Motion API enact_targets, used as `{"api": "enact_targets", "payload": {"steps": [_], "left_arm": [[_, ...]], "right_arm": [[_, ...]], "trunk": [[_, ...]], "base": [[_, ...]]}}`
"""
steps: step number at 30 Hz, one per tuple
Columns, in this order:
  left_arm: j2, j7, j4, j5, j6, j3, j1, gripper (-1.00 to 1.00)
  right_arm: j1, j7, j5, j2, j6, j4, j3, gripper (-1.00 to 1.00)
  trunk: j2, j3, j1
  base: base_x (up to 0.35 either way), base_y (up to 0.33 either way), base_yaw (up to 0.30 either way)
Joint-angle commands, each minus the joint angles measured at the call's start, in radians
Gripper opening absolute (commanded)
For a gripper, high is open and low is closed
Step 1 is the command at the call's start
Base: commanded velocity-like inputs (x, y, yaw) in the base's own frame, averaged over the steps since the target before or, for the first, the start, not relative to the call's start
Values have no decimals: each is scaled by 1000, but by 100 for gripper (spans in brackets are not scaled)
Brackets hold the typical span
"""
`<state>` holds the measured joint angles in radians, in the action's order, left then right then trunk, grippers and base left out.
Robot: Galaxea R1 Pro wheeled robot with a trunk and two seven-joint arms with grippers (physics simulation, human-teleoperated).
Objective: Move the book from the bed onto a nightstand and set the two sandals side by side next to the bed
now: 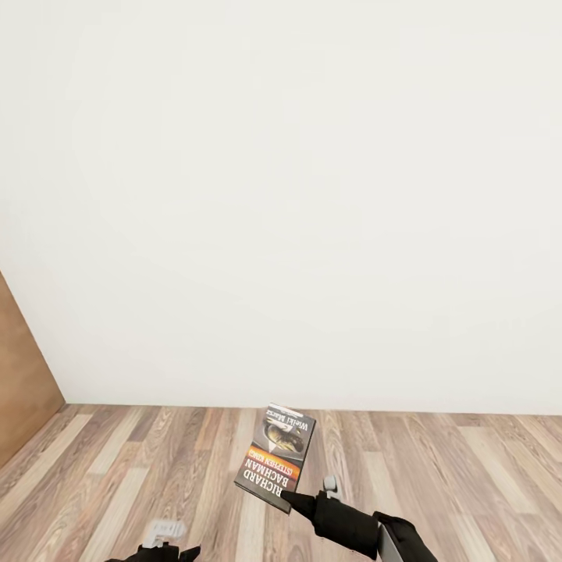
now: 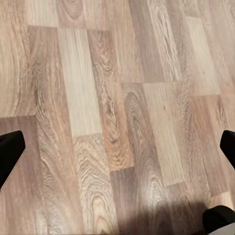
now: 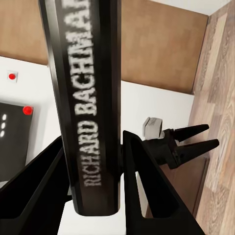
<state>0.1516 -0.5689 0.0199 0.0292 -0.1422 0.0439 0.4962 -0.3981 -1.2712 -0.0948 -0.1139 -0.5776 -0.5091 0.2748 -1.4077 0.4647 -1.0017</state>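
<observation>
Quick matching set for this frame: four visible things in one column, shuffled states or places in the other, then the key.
Column A
1. book
2. right gripper
3. left gripper
4. wood-plank floor

Column B
a. open, nothing between its fingers
b. clamped at one edge, held above the floor
c. meets the white wall ahead
d. shut on the paperback

Pairs: 1-b, 2-d, 3-a, 4-c

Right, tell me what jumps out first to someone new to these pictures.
The book, lettered RICHARD BACHMAN, held up over the wood-plank floor in the right gripper, low in the head view. Behind it, a large blank white wall. The left gripper hangs open beside it.
</observation>
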Motion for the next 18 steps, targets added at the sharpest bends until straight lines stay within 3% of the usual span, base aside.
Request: {"api": "enact_targets", "payload": {"steps": [1, 18], "left_arm": [[0, -5, -1, 3, 0, 4, 1, 100], [-10, -5, -2, 4, 1, 4, 1, 100]], "right_arm": [[-1, -4, 0, -1, -10, 0, 6, -100], [-1, -4, -1, -1, -10, 0, 6, -100]], "trunk": [[-1, 1, 0], [-1, 1, 0]], "base": [[250, 0, 0], [252, 0, 0]]}}
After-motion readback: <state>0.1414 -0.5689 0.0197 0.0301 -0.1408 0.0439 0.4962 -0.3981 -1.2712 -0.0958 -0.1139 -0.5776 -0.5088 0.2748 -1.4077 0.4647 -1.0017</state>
